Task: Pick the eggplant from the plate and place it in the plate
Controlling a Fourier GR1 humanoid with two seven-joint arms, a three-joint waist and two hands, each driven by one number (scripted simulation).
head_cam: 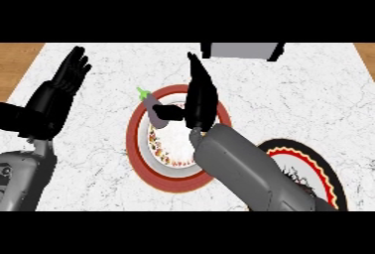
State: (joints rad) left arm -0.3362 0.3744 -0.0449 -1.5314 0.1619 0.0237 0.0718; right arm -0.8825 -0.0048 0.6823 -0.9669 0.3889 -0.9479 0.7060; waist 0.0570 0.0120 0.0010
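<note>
Eggplant (153, 108), far left on the plate (135, 144): light, smooth, slippery, I judge; my straight-fingered right hand (199, 101) should take its plump middle.

The right hand (199, 96) stands over the red-rimmed plate (134, 136), fingers straight, its thumb touching the purple eggplant (152, 105) near the plate's upper left rim. The left hand (62, 87) rests open at the left. A black-rimmed plate (327, 171) lies lower right.
</note>
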